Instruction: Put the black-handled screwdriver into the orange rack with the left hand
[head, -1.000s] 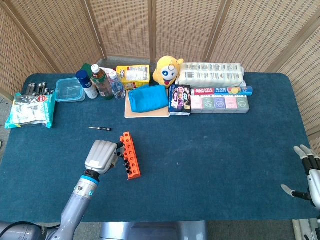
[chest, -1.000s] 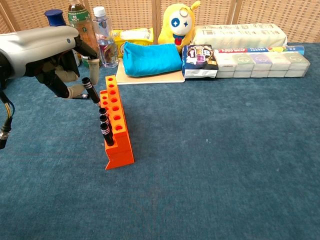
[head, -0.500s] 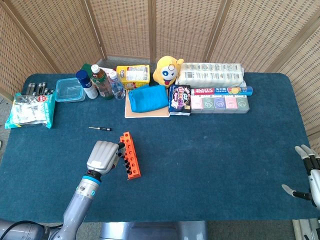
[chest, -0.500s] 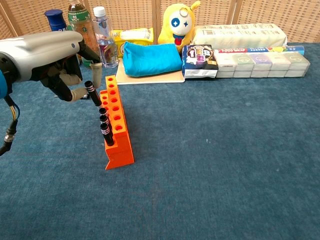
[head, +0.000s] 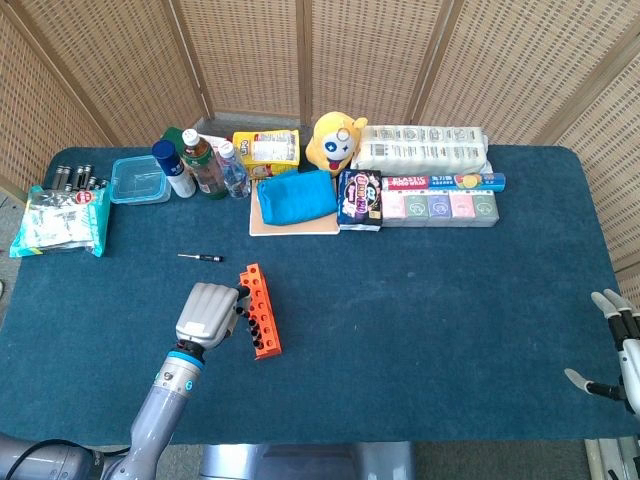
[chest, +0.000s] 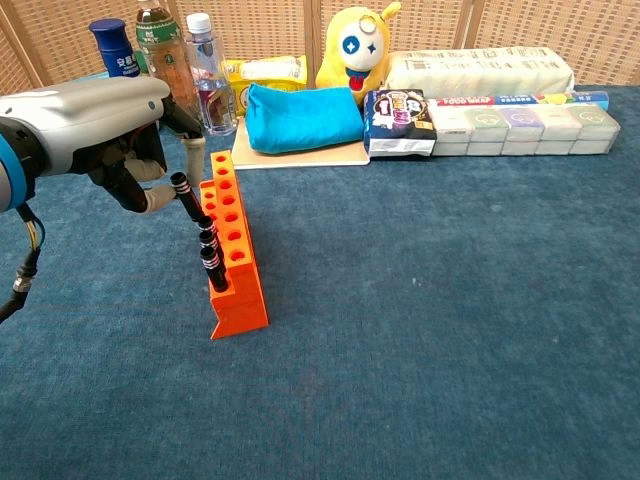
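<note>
**Left hand holding a screwdriver at the orange rack**

We see the grey left hand (chest: 110, 140) at the left side of the orange plastic rack with round holes (chest: 232, 255), its fingers pinching a black-handled screwdriver with silver rings (chest: 186, 196). The screwdriver leans tilted, its lower end at the rack's left row; whether the tip sits in a hole we cannot tell. Three more black-handled screwdrivers (chest: 210, 258) already stand in that row, nearer the camera — they crowd the side where the hand works.

In the head view another small screwdriver (head: 200, 257) lies flat on the blue cloth-covered table (head: 430, 320), apart from the rack and up-left of it. Behind the rack stand a clear water bottle (chest: 205, 72), a green-labelled drink bottle (chest: 160, 55) and a blue-capped canister (chest: 115, 50). Further right we find a folded turquoise cloth on a beige board (chest: 300, 115), a yellow plush toy (chest: 355, 45) and a row of pastel boxes (chest: 520, 125).

The right hand (head: 618, 345) rests at the far right table edge, well apart from everything — its fingers spread and holding nothing.
</note>
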